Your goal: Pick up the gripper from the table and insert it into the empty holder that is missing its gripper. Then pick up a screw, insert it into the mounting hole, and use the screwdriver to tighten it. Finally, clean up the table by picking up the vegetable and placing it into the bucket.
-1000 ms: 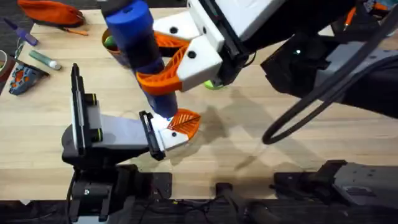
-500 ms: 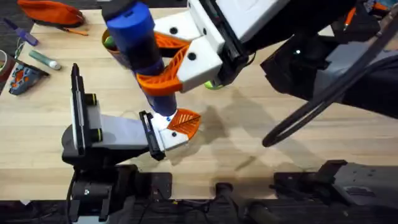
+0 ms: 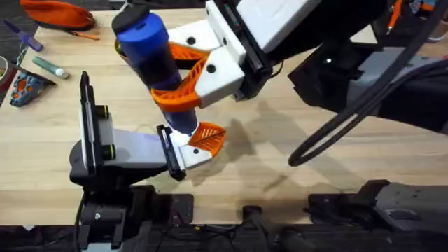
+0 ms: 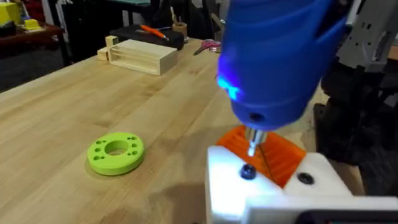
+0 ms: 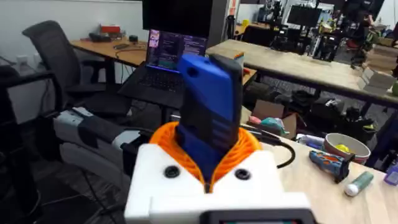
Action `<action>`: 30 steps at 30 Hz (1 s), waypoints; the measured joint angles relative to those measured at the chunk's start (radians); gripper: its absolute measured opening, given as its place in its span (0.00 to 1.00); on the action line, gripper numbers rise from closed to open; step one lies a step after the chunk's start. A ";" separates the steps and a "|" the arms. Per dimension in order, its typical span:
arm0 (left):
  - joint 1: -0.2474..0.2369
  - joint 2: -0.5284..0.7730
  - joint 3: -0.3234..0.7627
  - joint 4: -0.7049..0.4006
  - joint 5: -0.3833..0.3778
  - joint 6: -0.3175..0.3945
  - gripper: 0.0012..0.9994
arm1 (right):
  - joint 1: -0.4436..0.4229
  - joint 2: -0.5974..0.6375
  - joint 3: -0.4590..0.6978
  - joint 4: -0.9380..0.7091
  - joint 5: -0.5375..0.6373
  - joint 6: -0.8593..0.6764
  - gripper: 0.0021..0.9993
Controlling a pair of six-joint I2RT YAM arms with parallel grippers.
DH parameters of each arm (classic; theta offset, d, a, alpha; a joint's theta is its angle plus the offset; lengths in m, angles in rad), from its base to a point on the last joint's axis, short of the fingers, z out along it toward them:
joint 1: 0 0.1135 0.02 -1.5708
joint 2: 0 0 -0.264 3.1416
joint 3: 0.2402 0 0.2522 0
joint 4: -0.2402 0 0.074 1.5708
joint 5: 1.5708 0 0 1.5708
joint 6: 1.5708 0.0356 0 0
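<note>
The screwdriver (image 3: 157, 66) is clamped between my right gripper's (image 3: 183, 75) orange pads, its silver tip (image 4: 254, 140) just short of a dark screw (image 4: 247, 172) in the white holder (image 4: 273, 186). The orange gripper (image 3: 207, 138) sits seated in that holder, just past the tip. I judge the tightening step is in hand; next I must hold the bit square and press. My left gripper is closed. Farther out I count one green disc (image 4: 115, 152) and one wooden box (image 4: 140, 56).
</note>
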 joint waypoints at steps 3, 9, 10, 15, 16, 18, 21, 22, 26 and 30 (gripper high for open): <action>0.000 0.000 0.000 0.000 0.000 0.000 0.00 | 0.000 0.000 0.000 0.001 0.000 0.000 0.02; 0.000 0.000 0.000 0.000 0.000 0.000 0.00 | 0.000 0.000 0.000 0.000 -0.012 -0.010 0.02; 0.000 0.000 0.000 0.000 0.000 0.000 0.00 | 0.000 0.000 0.000 0.000 -0.015 -0.012 0.02; 0.000 0.000 0.000 0.000 0.000 0.000 0.00 | 0.000 0.000 0.000 0.000 -0.023 -0.018 0.02; 0.000 0.000 0.000 0.000 0.000 0.000 0.00 | 0.000 0.000 0.000 0.000 -0.023 -0.019 0.02; 0.000 0.000 0.000 0.000 0.000 0.000 0.00 | 0.000 0.000 0.000 0.000 -0.023 -0.019 0.02; 0.000 0.000 0.000 0.000 0.000 0.000 0.00 | 0.000 0.000 0.000 0.000 -0.023 -0.019 0.02; 0.000 0.000 0.000 0.000 0.000 0.000 0.00 | 0.000 0.000 0.000 0.000 -0.023 -0.019 0.02; 0.000 0.000 0.000 0.000 0.000 0.000 0.00 | 0.000 0.000 0.000 0.000 -0.023 -0.020 0.02; 0.000 0.000 0.000 0.000 0.000 0.000 0.00 | 0.002 0.000 0.000 0.000 -0.022 -0.020 0.02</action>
